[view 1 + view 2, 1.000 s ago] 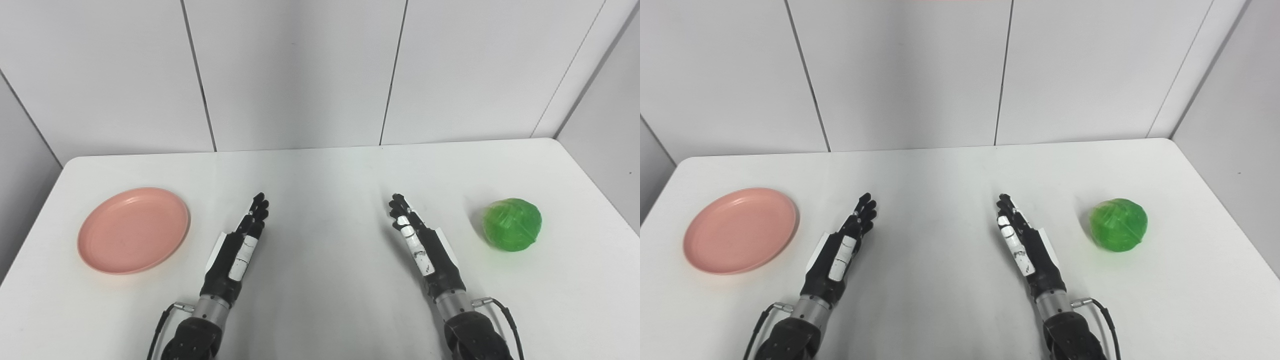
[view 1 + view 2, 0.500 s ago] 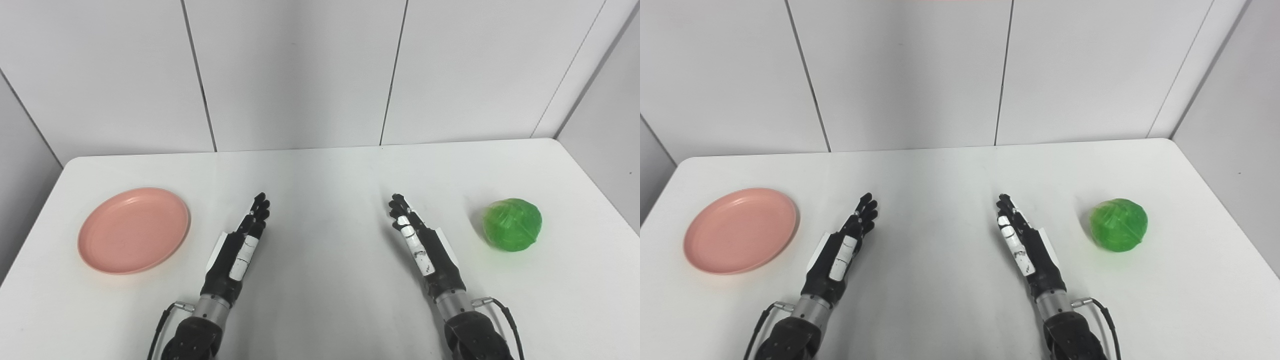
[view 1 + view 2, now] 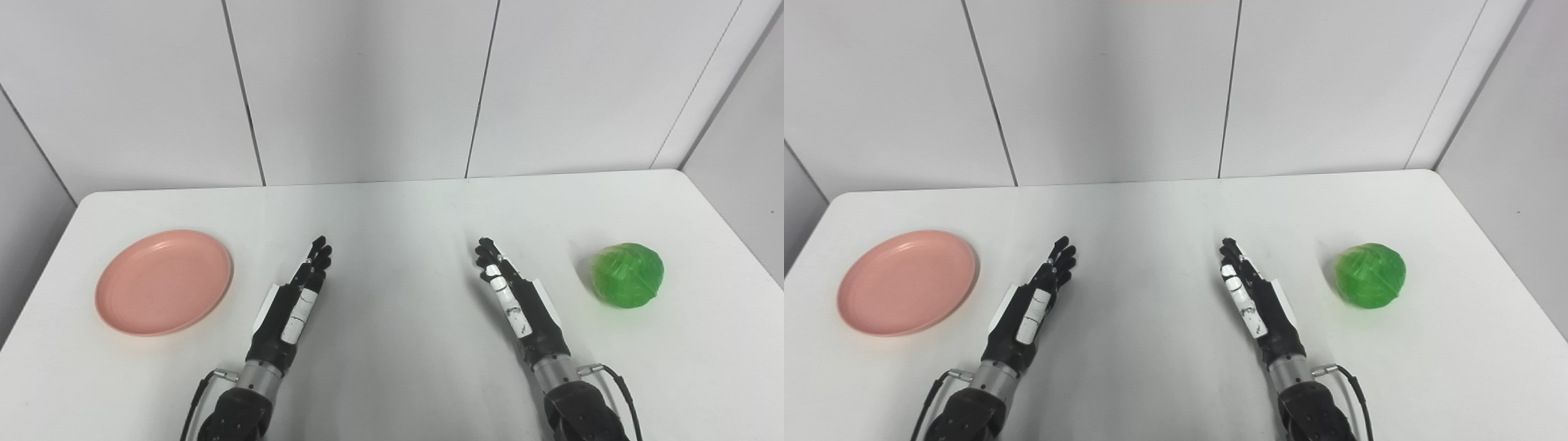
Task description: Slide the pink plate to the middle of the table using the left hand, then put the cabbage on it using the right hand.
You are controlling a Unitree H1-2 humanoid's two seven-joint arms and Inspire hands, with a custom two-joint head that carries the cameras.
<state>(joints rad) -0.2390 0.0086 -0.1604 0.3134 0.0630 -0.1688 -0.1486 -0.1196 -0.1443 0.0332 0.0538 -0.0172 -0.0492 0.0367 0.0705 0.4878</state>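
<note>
Left eye view: the white table (image 3: pixel 392 202) fills the lower half of the picture. The pink plate (image 3: pixel 163 282) lies flat at about nine o'clock, near the table's left edge, with nothing on it. The cabbage (image 3: pixel 627 275), a bright green ball, sits at about three o'clock, near the right edge and well apart from the plate. The left hand (image 3: pixel 292 306) reaches in from seven o'clock, fingers stretched out straight and close together, pointing toward one o'clock; it grasps nothing and sits near the plate's right rim without touching it. The right hand (image 3: pixel 517 303) comes in from five o'clock, fingers likewise extended, pointing toward eleven o'clock, holding nothing, with a clear gap between it and the cabbage.

Right eye view: the same layout appears, set a little further left. The plate reaches close to the picture's left edge at nine o'clock, and the cabbage stays at three o'clock. Both hands lie low over the bare middle of the table, edge-on, fingers straight, each empty. Grey wall panels (image 3: pixel 1108 92) stand behind the table at twelve o'clock.
</note>
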